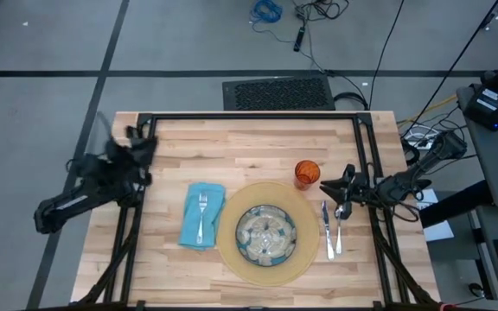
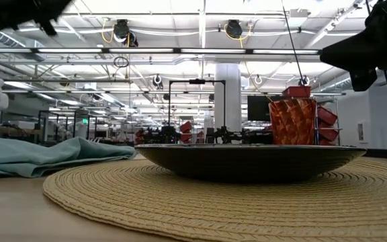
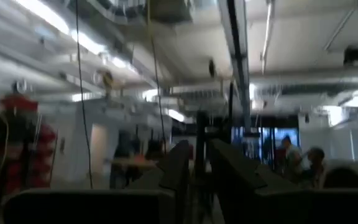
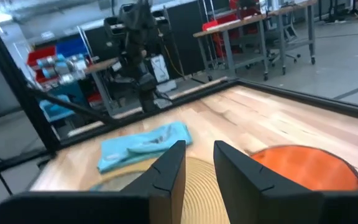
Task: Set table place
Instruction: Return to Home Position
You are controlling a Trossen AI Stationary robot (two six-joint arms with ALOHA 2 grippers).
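High view: right hand [image 1: 325,185] hovers by the cup [image 1: 307,173], fingers [image 4: 166,171] slightly spread (empty); left arm [image 1: 102,180] raised opposite.

Bare planks across the far half of the table [image 1: 258,142], running between the black rails [image 1: 249,117]. Blocked nearer by the mat [image 1: 232,252] and plate [image 1: 266,233], with napkin [image 1: 190,216] and fork [image 1: 202,216] just left, knife [image 1: 326,229] and spoon [image 1: 338,226] just right. Tight beside the orange cup [image 1: 307,173]: right gripper [image 1: 328,185] (fingers apart) hanging close by, over the cutlery's far ends. Left gripper [image 1: 141,143] out by the left rail, well apart.
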